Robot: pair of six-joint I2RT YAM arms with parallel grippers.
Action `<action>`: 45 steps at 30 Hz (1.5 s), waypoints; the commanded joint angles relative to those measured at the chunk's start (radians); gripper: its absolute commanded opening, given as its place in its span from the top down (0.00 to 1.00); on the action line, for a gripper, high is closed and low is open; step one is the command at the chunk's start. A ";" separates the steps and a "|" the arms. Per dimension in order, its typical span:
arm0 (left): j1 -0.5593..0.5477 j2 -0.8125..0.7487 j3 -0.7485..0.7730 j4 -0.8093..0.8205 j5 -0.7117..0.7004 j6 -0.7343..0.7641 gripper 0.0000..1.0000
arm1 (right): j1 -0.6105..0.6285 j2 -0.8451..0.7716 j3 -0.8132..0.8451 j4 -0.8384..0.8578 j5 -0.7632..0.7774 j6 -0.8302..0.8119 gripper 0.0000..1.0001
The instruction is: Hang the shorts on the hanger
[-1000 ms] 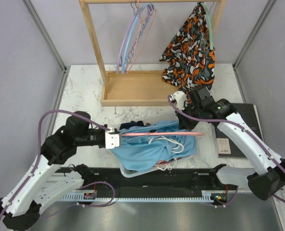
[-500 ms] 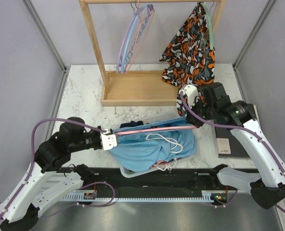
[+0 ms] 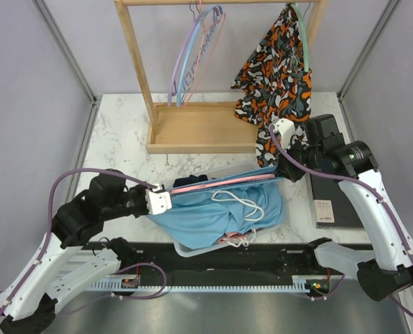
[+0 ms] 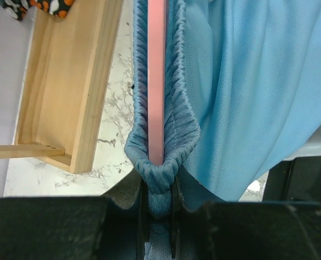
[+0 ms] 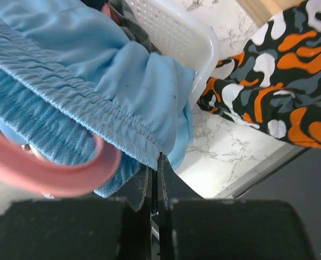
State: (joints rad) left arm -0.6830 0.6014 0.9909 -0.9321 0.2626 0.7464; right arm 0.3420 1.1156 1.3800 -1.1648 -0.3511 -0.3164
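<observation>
The light blue shorts (image 3: pixel 206 223) hang stretched between my two grippers over a white basket (image 3: pixel 186 248). The pink hanger (image 3: pixel 223 183) runs along inside the waistband, its bar seen in the left wrist view (image 4: pixel 156 81) and its curved end in the right wrist view (image 5: pixel 52 176). My left gripper (image 3: pixel 163 202) is shut on the left end of the waistband (image 4: pixel 159 179). My right gripper (image 3: pixel 281 172) is shut on the right edge of the shorts (image 5: pixel 122 81), its jaws pressed together on the waistband. The white drawstring (image 3: pixel 242 205) dangles in front.
A wooden rack (image 3: pixel 192 129) stands behind, with lilac, blue and pink hangers (image 3: pixel 196 56) on its rail. An orange-black-white garment (image 3: pixel 279 73) hangs on a mint-green hanger just behind my right gripper. A dark flat box (image 3: pixel 345 188) lies at the right.
My right gripper has moved right and back, pulling the waistband taut along the hanger. The hanger now slopes up to the right. My left gripper has shifted little.
</observation>
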 commanded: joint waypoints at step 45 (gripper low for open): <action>-0.041 0.419 0.379 -0.004 0.104 -0.257 0.98 | 0.242 0.135 0.424 0.114 -0.290 -0.280 0.30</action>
State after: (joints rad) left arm -0.7223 1.0512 1.3891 -1.0393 0.3031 0.5472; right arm 0.5198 1.2839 1.9118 -1.2537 -0.5808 -0.5655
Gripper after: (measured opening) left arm 0.191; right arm 0.724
